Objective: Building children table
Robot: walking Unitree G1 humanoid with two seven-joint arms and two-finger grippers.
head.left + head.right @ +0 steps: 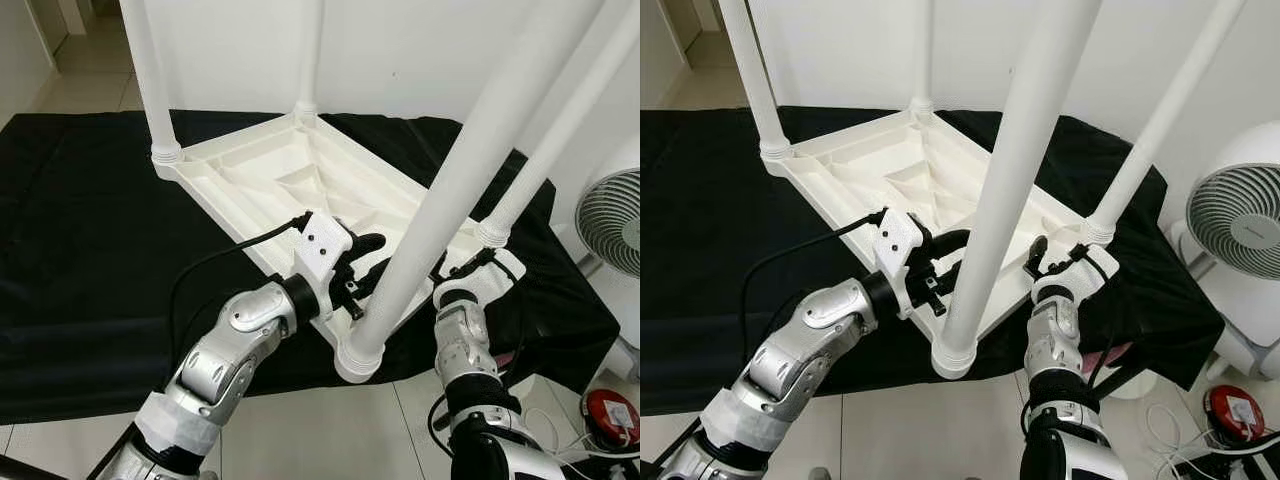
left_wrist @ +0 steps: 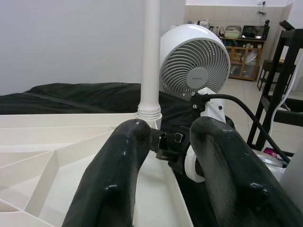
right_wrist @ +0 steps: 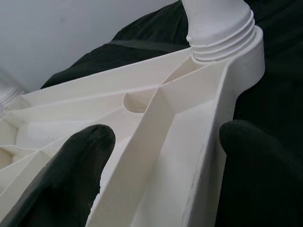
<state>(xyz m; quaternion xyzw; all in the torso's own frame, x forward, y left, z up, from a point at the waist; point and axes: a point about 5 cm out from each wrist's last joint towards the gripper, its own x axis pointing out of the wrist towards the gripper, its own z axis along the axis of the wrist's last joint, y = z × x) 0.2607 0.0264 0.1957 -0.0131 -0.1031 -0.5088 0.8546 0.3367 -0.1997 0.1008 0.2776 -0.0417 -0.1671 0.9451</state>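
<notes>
A white plastic table [image 1: 260, 165] lies upside down on a black cloth, its four white legs pointing up. The nearest leg [image 1: 1020, 150] stands in the front corner socket. My left gripper [image 1: 368, 260] is open just left of that leg, over the ribbed underside, with nothing between its fingers [image 2: 123, 161]. My right gripper [image 1: 1040, 258] is open and straddles the table's near right rim [image 3: 208, 118], one finger [image 3: 85, 156] inside and one outside, close to the right corner leg [image 3: 218, 23].
The black cloth [image 1: 90, 250] covers the low platform under the table. A white fan [image 1: 1235, 215] stands on the floor to the right, and a red round object [image 1: 1232, 410] with cables lies near it. A white wall is behind.
</notes>
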